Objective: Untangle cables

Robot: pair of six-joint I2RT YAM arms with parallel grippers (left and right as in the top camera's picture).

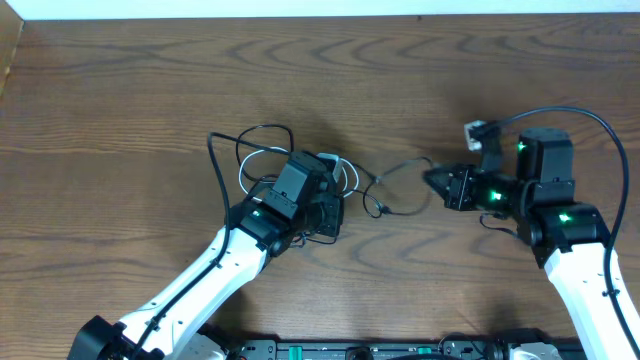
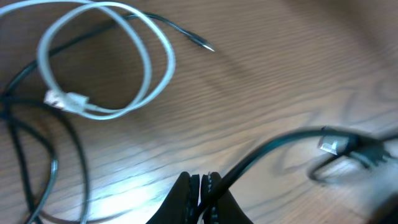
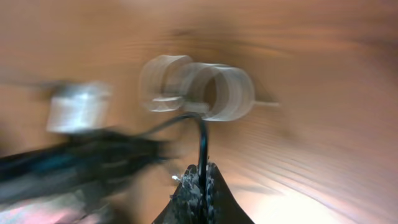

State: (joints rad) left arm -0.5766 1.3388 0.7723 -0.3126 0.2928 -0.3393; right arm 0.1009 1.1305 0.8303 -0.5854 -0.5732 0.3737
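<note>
Wood table [image 1: 150,80] carries the tangle, a little left of the middle. The white cable [image 2: 69,99] lies there flat in a small coil. A loose black cable [image 2: 174,28] crosses the coil and ends in a thin jack tip on its far right side, in the left wrist view.

The left gripper [image 2: 202,186] is clenched on a black cable [image 2: 273,144] — this one runs away to the right and ends in a small plug [image 2: 333,144], a little blurred. The right gripper [image 3: 200,177] is closed too, pinching a thin cord [image 3: 202,137] that goes up out of its fingers; this view is much blurred. From overhead the cord curves in the air between the two grippers — whether it is the same cable that the left one holds, I cannot tell.
</note>
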